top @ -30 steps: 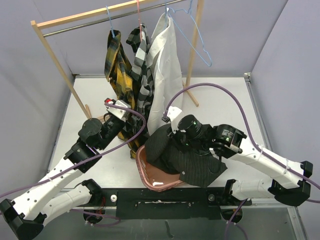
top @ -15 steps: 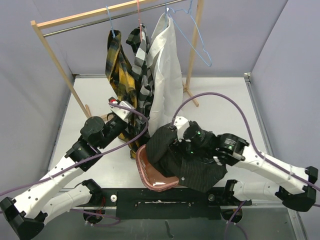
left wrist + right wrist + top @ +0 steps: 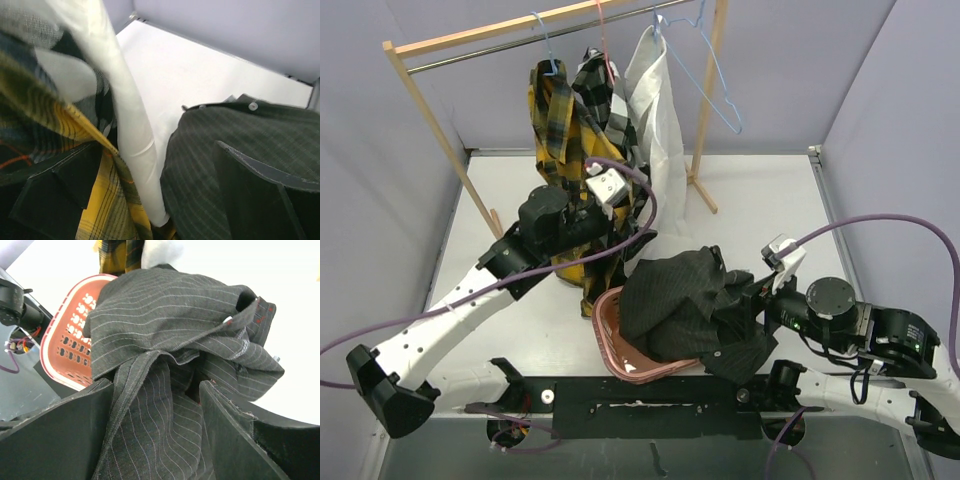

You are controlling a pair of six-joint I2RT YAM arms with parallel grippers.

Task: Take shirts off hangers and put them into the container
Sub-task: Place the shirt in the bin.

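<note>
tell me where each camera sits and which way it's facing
Top external: fixed high behind the robot, looking down at the table, wooden rack and pink basket; the left arm and right arm show nearly whole.
Left wrist: on the left arm, facing the hanging plaid shirt and white shirt; its two dark fingers frame the view.
Right wrist: on the right arm, looking along its open fingers at the black shirt draped over the basket.
Shared: both wrist views catch the black shirt.
</note>
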